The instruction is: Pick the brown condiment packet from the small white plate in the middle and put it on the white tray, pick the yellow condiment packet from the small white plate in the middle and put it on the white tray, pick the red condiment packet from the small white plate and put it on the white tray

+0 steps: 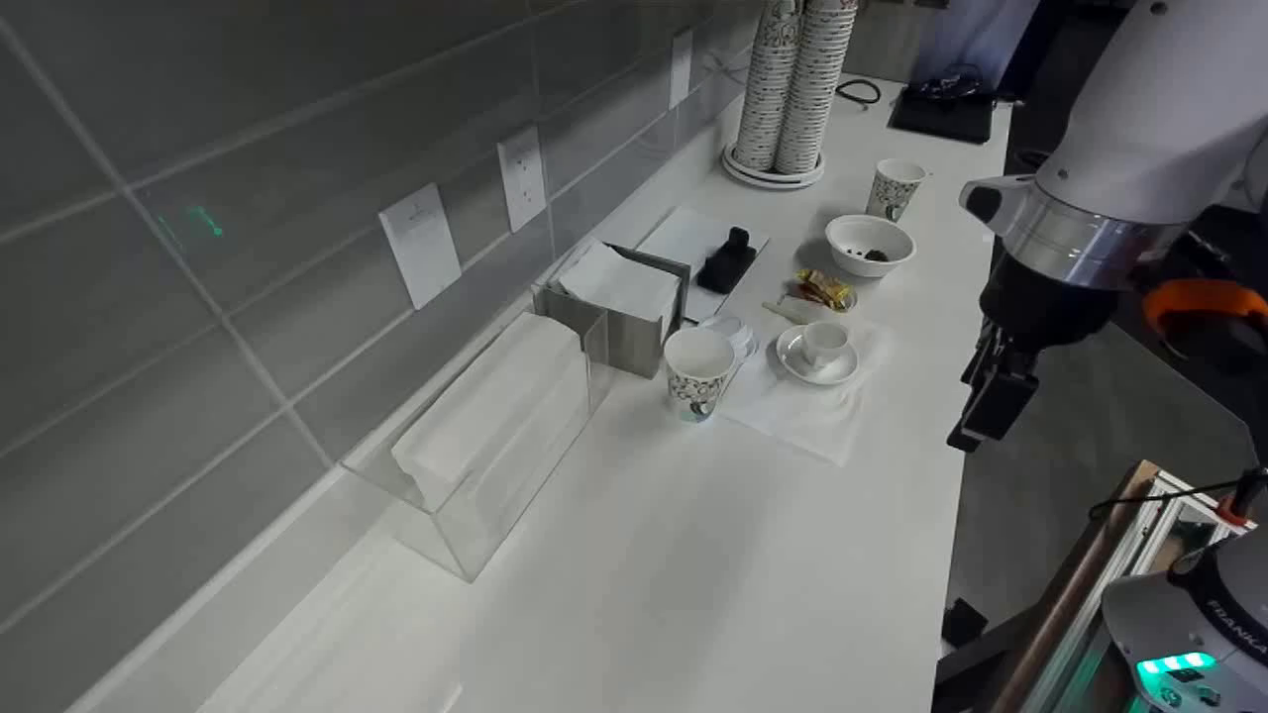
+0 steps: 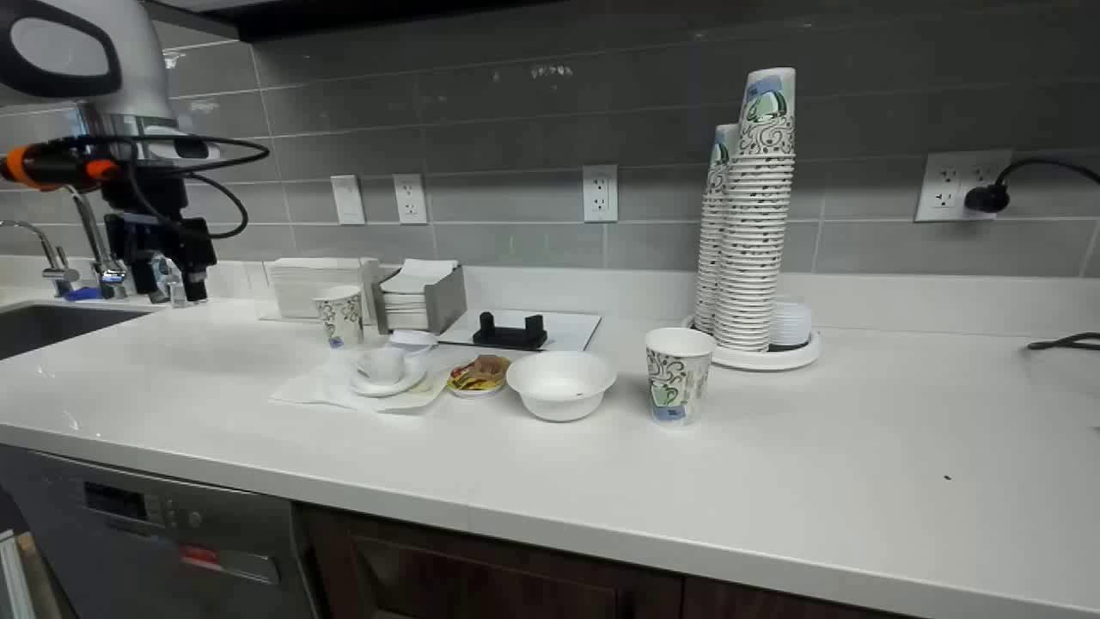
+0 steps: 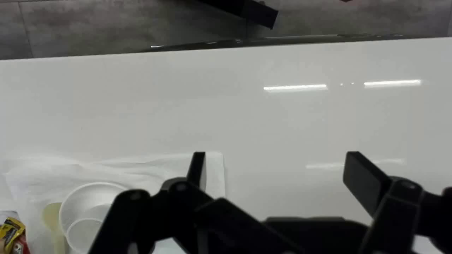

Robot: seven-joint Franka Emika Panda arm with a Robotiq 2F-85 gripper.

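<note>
My gripper [image 3: 276,155] is open and empty, held high; it shows in both exterior views [image 1: 966,436] [image 2: 178,291]. The small white plate [image 2: 475,393] sits mid-counter, heaped with packets. On it the brown packet [image 2: 491,365] and yellow packet [image 2: 474,383] lie overlapping. In the wrist view the yellow packet [image 3: 12,231] and red packet [image 3: 21,246] show at the lower left corner, beyond my left finger. In an exterior view the packet pile [image 1: 825,289] covers most of the plate. A flat white rectangular board [image 2: 571,325] lies behind; I cannot tell if it is the white tray.
A saucer [image 2: 387,389] with a small cup stands on a napkin [image 1: 822,441], left of the packets. A white bowl [image 2: 561,395], paper cups [image 2: 677,378] [image 1: 699,371], napkin holders [image 1: 634,337] [image 1: 495,436], a black stand [image 2: 511,334] and tall cup stacks [image 2: 752,241] surround them.
</note>
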